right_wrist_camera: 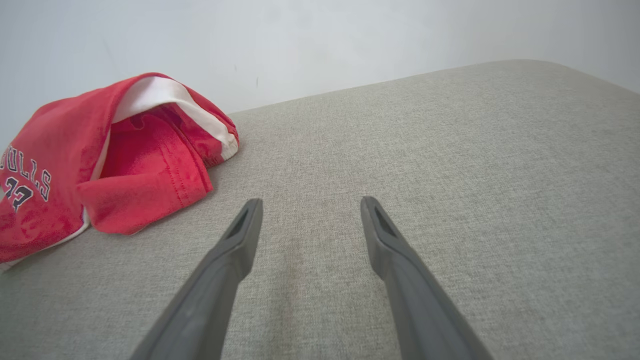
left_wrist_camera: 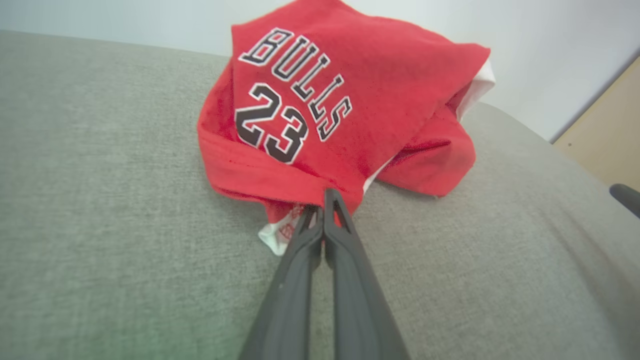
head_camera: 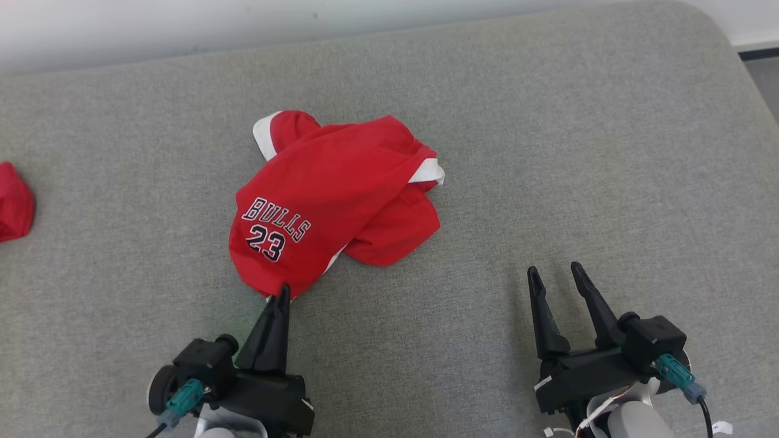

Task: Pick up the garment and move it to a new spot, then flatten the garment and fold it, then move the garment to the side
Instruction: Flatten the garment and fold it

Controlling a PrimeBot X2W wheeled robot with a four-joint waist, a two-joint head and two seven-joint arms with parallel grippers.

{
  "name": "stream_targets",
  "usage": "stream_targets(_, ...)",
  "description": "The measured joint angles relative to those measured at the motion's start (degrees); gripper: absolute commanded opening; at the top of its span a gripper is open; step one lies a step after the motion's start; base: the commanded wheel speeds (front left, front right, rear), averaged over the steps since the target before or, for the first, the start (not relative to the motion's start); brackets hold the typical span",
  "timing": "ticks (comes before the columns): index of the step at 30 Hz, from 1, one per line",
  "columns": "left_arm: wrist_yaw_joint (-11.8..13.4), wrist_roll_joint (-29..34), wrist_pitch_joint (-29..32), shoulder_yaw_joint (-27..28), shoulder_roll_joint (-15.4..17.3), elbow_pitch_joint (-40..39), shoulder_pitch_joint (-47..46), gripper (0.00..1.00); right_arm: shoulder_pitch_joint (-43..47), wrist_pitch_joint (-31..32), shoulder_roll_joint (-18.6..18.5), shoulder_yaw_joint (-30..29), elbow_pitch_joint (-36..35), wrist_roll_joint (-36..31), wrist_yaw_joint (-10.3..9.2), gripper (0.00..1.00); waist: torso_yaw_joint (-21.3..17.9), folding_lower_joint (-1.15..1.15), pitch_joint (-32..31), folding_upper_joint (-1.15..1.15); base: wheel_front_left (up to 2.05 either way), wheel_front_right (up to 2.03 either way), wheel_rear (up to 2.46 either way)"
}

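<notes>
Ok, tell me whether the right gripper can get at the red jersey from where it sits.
Probably yes: the right gripper is open, and bare grey cushion lies between it and the jersey.

There is one red Bulls garment (head_camera: 341, 182) (its print counts one word and one number, 23). One more piece of red cloth (head_camera: 13, 204) shows at the left edge, partly cut off. There are two grippers, the left gripper (head_camera: 283, 292) and the right gripper (head_camera: 554, 271), with four dark fingers (head_camera: 541, 316) in all, two teal connectors (head_camera: 184, 395) and one grey upholstered surface (head_camera: 548, 121).
</notes>
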Motion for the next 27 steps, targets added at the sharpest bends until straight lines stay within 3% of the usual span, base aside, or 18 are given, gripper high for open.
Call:
stream_targets(4,0.0,0.62,0.0,0.78,0.07,-5.5,0.92,0.0,0.83,0.0,0.15,-0.09,0.65,0.27,0.0,1.0,0.1,0.0,-1.84,0.0,0.0,0.0,0.0)
stream_targets(9,-0.05,1.96,0.0,-2.86,0.51,-12.62,0.27,0.0,2.33,0.0,0.65,0.48,2.07,0.78,0.0,1.0,0.57,-0.01,-5.26,0.0,0.0,0.0,0.0)
stream_targets(17,-0.03,1.96,0.0,-2.09,1.26,-21.74,-1.34,0.0,5.27,0.0,1.51,1.0,3.61,1.64,0.0,1.0,1.27,-0.02,-12.11,-0.01,0.0,0.0,0.0)
stream_targets(27,-0.03,1.78,0.0,1.4,0.93,-21.64,5.31,0.0,8.58,0.0,1.83,-2.59,3.32,1.65,0.0,1.0,4.35,-0.02,-16.85,-0.01,0.0,0.0,0.0)
